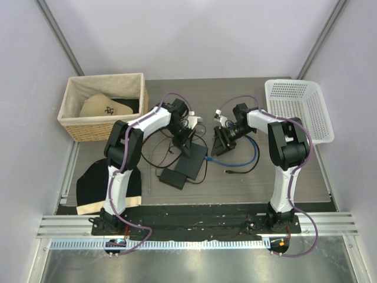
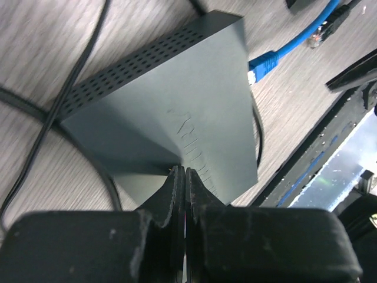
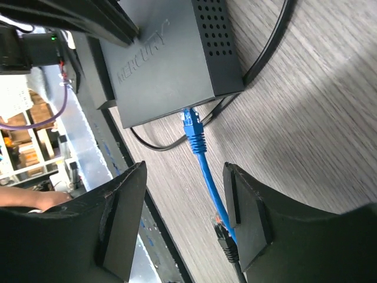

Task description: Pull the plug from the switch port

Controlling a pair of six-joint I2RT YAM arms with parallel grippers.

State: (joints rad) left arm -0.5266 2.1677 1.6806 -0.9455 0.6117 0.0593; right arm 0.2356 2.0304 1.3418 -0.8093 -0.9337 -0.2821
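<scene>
Grey wood-grain tabletop, matte, with black cords looping across it. Switch box is a flat, hard black casing with a vented side, pinned under the left gripper, jaws shut, tips on its lid. Right gripper hangs with jaws apart, empty, straddling the thin blue cable. Plug, a blue boot with a clear tip, lies right at the box edge. Only the rear of the tip shows, so it is still in the switch port. Next: pinch the boot and draw straight back.
</scene>
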